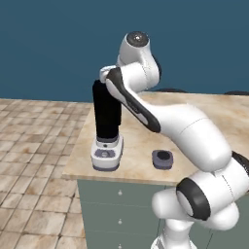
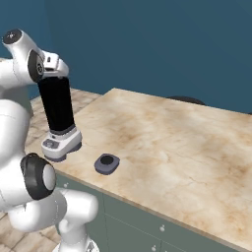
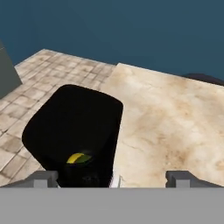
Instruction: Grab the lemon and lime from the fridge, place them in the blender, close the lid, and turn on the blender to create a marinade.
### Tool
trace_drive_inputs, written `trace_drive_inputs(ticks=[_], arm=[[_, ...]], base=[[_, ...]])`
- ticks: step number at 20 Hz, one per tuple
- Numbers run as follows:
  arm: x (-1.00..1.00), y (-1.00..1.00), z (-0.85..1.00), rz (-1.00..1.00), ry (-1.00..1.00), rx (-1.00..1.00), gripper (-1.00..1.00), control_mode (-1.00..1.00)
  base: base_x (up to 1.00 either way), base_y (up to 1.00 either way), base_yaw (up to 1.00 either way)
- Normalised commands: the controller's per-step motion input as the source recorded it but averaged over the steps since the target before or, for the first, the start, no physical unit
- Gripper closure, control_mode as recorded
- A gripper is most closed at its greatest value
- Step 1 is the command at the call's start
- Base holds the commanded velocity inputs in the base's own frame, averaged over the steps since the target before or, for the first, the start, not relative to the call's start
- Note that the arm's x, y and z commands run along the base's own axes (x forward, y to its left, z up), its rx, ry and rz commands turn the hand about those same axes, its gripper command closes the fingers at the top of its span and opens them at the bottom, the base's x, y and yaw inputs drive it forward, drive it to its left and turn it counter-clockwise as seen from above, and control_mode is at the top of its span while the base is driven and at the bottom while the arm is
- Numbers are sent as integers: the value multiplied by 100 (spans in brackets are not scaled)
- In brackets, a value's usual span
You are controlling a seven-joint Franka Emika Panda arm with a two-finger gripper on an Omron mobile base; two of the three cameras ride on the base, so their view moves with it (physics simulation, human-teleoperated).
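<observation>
Blender jar sits directly under my hand, its open black mouth taking up the lower left of the hand view. Down inside it, low in the frame, I can see a yellow piece with a green edge; whether that is lemon, lime or both together I cannot tell. My gripper has its two fingers spread wide apart along the bottom of that view, one fingertip at the lower left and the other at the lower right, and nothing is between them.

In the left base view the blender stands in the centre left of the frame, at the left corner of the marble counter, black jar upright on its pale base. The small button panel on the front of the base shows a few marks, too small for me to read; I find no brand or lettering anywhere.

Just to the right of the base, apart from it, lies the lid, flat on the counter, dark grey with a black centre. In the right base view the lid is below centre, near the counter's front edge, with the blender at the left.

Below the counter are green cabinet drawers with small pale knobs. Beyond, at the far left, tiled floor runs to a dark blue wall.
</observation>
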Motion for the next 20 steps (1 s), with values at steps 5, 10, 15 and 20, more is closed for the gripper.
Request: trace_drive_inputs(ticks=[5, 10, 15, 20], arm=[[-83, -76, -57, 0, 0, 0, -100, -100], [-79, -66, -72, -3, 0, 0, -100, -100], [-61, -56, -81, -9, 7, 0, -100, -100], [-3, -49, -57, -6, 24, 0, -100, -100]], base=[[0, 0, 0], [0, 0, 0], [0, 0, 0], [0, 0, 0]])
